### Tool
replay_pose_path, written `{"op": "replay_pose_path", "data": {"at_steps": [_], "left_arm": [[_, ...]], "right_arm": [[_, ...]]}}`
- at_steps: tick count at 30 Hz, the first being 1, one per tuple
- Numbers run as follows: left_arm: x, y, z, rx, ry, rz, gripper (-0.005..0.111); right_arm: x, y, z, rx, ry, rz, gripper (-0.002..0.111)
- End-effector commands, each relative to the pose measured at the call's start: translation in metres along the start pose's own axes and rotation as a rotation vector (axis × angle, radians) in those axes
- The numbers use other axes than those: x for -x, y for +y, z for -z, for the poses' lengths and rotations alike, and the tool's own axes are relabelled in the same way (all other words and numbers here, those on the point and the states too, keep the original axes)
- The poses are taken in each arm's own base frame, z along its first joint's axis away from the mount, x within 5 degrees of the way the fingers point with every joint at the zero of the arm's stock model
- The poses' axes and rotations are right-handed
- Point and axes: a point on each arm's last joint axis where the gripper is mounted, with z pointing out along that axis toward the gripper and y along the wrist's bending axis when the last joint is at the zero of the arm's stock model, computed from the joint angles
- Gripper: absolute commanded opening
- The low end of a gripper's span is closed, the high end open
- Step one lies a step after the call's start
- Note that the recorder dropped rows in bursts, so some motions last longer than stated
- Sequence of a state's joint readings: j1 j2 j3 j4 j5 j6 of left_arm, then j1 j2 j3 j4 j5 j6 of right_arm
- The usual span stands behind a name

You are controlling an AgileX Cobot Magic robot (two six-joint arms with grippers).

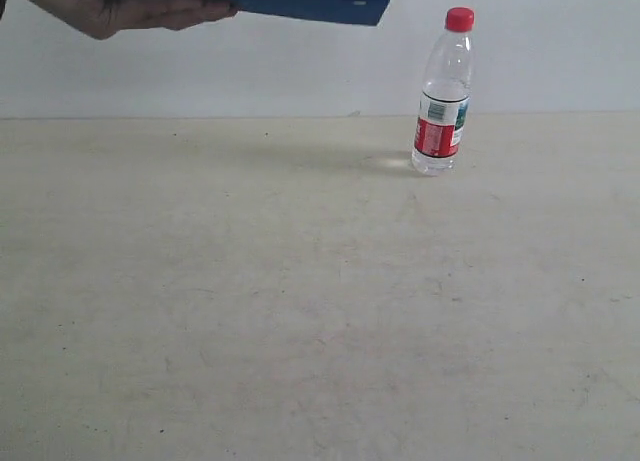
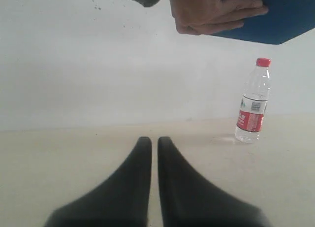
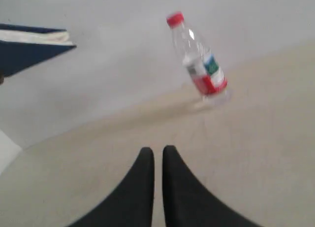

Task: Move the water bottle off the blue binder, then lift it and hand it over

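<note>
The water bottle [image 1: 442, 93], clear with a red cap and a red, white and green label, stands upright on the beige table near the back wall; it shows too in the left wrist view [image 2: 253, 103] and the right wrist view [image 3: 199, 58]. The blue binder [image 1: 290, 0] is held in the air by a person's hand [image 1: 120, 9] at the top left, apart from the bottle [image 2: 275, 17] [image 3: 29, 47]. My left gripper [image 2: 154, 141] and right gripper [image 3: 157, 150] are shut, empty, low over the table, well short of the bottle. Neither gripper appears in the exterior view.
The beige table [image 1: 300, 301] stretches wide and bare in front of the bottle. A pale wall [image 1: 550, 51] rises right behind it. The person's hand [image 2: 211, 13] and binder hang above the table's back left.
</note>
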State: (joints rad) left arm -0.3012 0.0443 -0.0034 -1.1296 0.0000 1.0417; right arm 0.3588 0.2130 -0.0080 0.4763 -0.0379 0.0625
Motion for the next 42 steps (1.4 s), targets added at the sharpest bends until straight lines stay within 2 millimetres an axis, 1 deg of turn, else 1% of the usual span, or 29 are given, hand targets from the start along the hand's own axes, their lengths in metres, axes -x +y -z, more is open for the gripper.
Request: {"op": "replay_pose_path", "data": {"at_steps": [1,2,3,6,9,10,12,14,15,16,20,23,28,29,31,33,35,39,42], "left_arm": [[-0.002,-0.001,-0.001,-0.013,0.018,0.013,0.004],[-0.002,-0.001,-0.001,-0.013,0.018,0.013,0.004],[-0.002,-0.001,-0.001,-0.013,0.018,0.013,0.004],[-0.002,-0.001,-0.001,-0.012,0.017,0.013,0.004],[-0.002,-0.001,-0.001,-0.012,0.017,0.013,0.004],[-0.002,-0.001,-0.001,-0.012,0.017,0.013,0.004],[-0.002,-0.001,0.000,-0.014,0.016,0.013,0.004],[-0.002,-0.001,0.000,-0.012,0.015,0.013,0.004],[-0.002,-0.001,0.000,-0.012,0.015,0.013,0.004],[-0.002,-0.001,-0.001,-0.012,0.017,0.013,0.004],[-0.001,-0.002,0.001,-0.019,0.002,0.013,0.004],[-0.001,-0.001,0.002,-0.017,-0.005,0.013,0.004],[-0.001,-0.001,0.002,-0.017,-0.005,0.013,0.004],[-0.001,-0.001,0.002,-0.017,-0.005,0.013,0.004],[-0.001,-0.001,0.001,-0.015,-0.006,0.013,0.004],[-0.001,-0.001,0.001,-0.017,-0.005,0.013,0.004],[-0.001,-0.001,0.001,-0.017,-0.005,0.013,0.004],[-0.001,-0.001,0.001,-0.016,-0.006,0.013,0.004],[-0.001,-0.001,0.001,-0.016,-0.006,0.013,0.004]], "right_arm": [[-0.025,-0.001,0.002,-0.022,0.262,-0.129,0.002],[-0.028,-0.001,0.003,-0.023,0.297,-0.129,0.002],[-0.030,-0.002,0.004,-0.024,0.313,-0.089,0.002],[-0.027,-0.005,0.003,-0.031,0.287,0.092,0.002],[-0.026,-0.008,0.003,-0.033,0.285,0.312,0.002],[-0.025,-0.009,0.003,-0.033,0.275,0.386,0.002],[-0.019,-0.009,0.008,-0.033,0.186,0.485,0.002],[-0.013,-0.008,0.018,-0.057,0.056,0.483,0.002],[-0.013,-0.011,0.018,-0.106,0.057,0.473,0.002],[-0.009,-0.012,0.018,-0.130,0.017,0.444,0.002],[-0.007,-0.015,0.014,-0.196,0.016,0.433,0.002],[-0.004,-0.015,0.013,-0.197,-0.008,0.479,0.002],[-0.001,-0.014,0.015,-0.204,-0.055,0.453,0.002],[0.000,-0.016,0.017,-0.217,-0.059,0.474,0.002],[-0.001,-0.021,0.020,-0.278,-0.046,0.520,0.002],[-0.004,-0.024,0.021,-0.301,-0.003,0.548,0.002],[-0.009,-0.024,0.021,-0.288,0.061,0.590,0.002],[-0.012,-0.020,0.020,-0.237,0.090,0.695,0.002],[-0.013,-0.021,0.020,-0.240,0.111,0.693,0.002]]}}
